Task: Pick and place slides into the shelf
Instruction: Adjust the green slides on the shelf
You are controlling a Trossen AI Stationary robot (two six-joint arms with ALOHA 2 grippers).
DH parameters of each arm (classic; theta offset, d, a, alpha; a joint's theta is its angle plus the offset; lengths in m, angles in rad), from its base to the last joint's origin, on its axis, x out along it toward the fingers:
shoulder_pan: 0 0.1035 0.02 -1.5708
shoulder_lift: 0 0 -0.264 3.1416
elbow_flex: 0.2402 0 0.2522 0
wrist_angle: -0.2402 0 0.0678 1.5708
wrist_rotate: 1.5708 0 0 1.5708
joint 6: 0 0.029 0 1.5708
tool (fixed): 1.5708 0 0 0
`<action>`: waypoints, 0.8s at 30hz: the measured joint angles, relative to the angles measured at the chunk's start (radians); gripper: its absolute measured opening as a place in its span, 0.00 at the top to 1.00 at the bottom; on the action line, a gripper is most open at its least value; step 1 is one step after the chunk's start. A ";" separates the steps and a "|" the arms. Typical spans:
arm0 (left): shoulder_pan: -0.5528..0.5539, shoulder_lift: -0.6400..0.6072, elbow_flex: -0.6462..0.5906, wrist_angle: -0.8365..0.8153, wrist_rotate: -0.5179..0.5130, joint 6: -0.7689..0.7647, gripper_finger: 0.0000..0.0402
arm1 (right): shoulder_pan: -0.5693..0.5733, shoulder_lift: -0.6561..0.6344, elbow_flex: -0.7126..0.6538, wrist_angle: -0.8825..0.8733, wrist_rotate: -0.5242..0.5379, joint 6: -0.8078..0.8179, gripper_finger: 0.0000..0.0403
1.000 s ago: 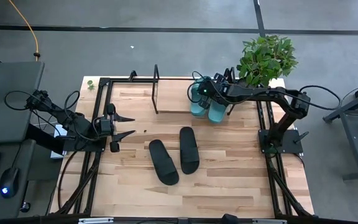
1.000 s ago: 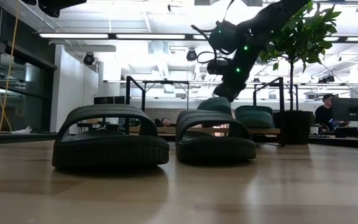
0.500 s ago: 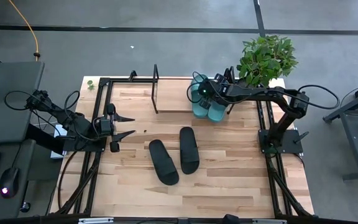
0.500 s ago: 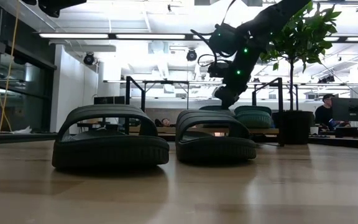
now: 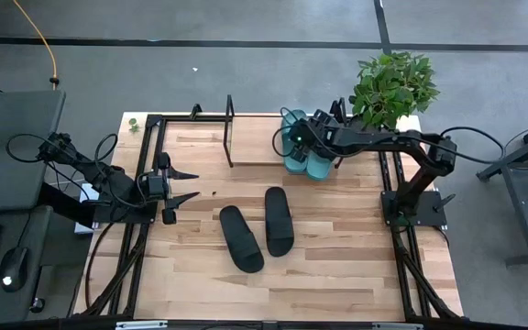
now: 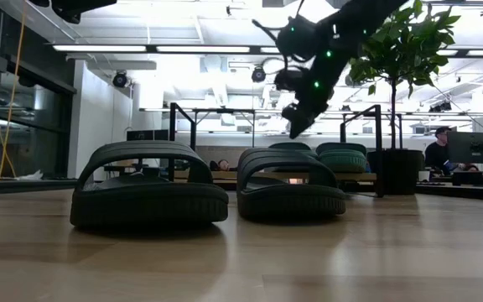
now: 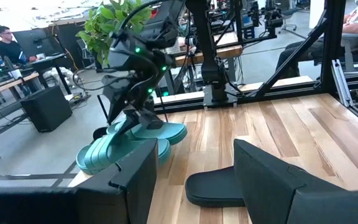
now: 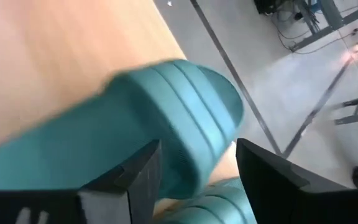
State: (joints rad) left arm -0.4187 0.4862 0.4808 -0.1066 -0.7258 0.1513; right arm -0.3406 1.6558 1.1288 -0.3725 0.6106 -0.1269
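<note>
1. We see the left gripper [image 5: 186, 184] waiting at the table's left edge, its jaws spread around nothing.
2. Two black ribbed-strap rubber slides [image 5: 257, 230] lie mid-table.
3. The left wrist view shows the right gripper [image 7: 135, 121], jaws parted and empty, above two teal rubber slides [image 7: 129, 144] on the light wooden shelf [image 5: 257, 151].

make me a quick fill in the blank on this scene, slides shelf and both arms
1. The two teal slides sit side by side on the shelf at the table's far edge, beside the potted ____.
2. The two ____ slides lie on the bare tabletop, not yet on the shelf.
3. The right gripper hangs above the teal pair with its fingers ____.
4. The left gripper, open and holding nothing, waits near the table's ____ edge.

Missing words: plant; black; open; left
</note>
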 joint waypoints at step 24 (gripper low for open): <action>0.000 0.000 0.000 0.000 0.000 -0.005 0.52 | 0.314 -0.057 0.088 -0.481 -0.394 0.265 0.58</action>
State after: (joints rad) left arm -0.4191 0.4865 0.4808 -0.1070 -0.7254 0.1467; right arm -0.0263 1.5985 1.2163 -0.8532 0.2171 0.1379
